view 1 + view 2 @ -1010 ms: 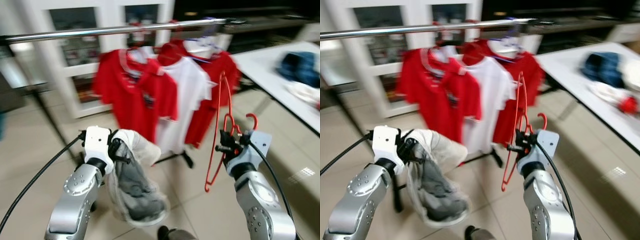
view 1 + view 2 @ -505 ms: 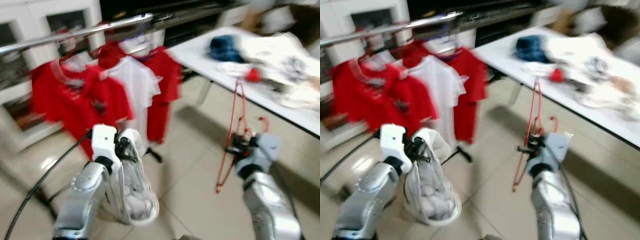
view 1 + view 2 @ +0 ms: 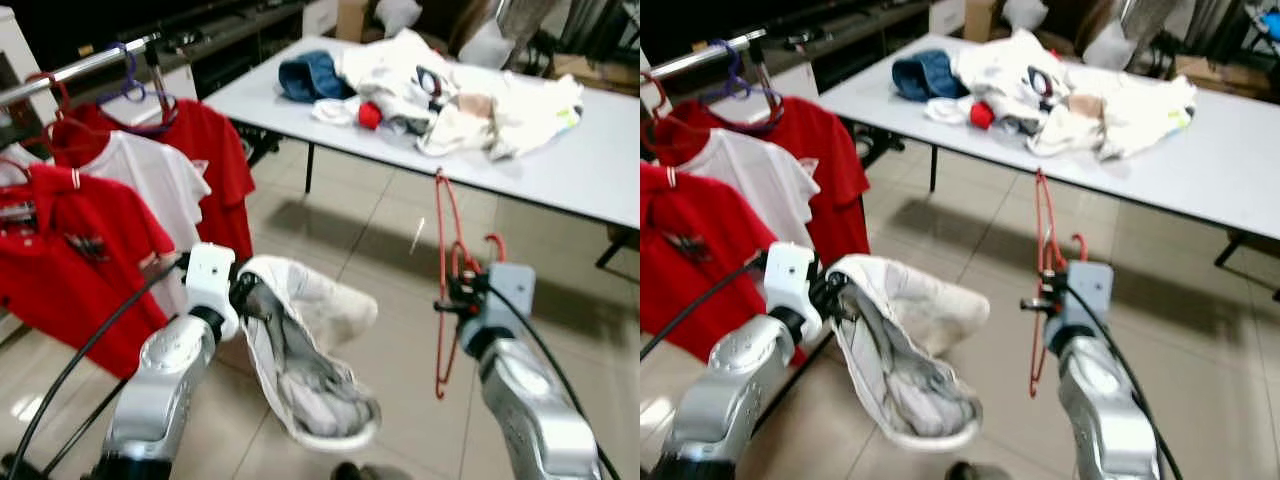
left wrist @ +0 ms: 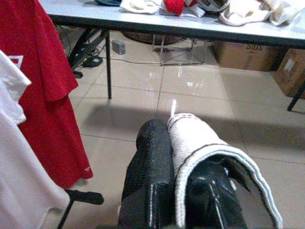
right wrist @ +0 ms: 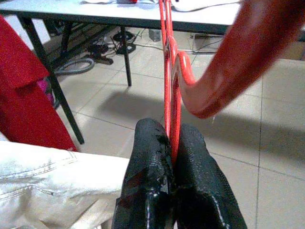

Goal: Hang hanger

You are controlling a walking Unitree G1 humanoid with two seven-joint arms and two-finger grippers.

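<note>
Right wrist view shows my right fingers [image 5: 171, 171] pressed tight together on the thin red wire of the hanger [image 5: 167, 62], the wire running straight away from my fingertips toward the white bench [image 5: 143, 12], with the thick curved hook sweeping off to one side close to the lens.

From my head, the hanger [image 3: 443, 290] stands nearly upright in front of my right arm: its long axis is vertical, one end of the frame high above my grip, the other hanging below it, and the small red hook [image 3: 493, 243] curls up just beside my wrist housing. It hangs in the air over the tiled floor [image 3: 380, 230], short of the bench's near edge.

My left fingers [image 4: 186, 181] are closed on a white-and-grey garment [image 3: 305, 350]; its pale hem wraps over one black finger [image 4: 150, 162], and the cloth sags down from my grip.

On the bench [image 3: 590, 170] lies a heap of white clothes [image 3: 470, 90], with a blue piece [image 3: 305, 75] and something small and red [image 3: 370, 115] toward its far left corner. To my left a metal rail [image 3: 70, 70] carries red shirts [image 3: 70, 250] and a white shirt [image 3: 150, 185] on hangers.
</note>
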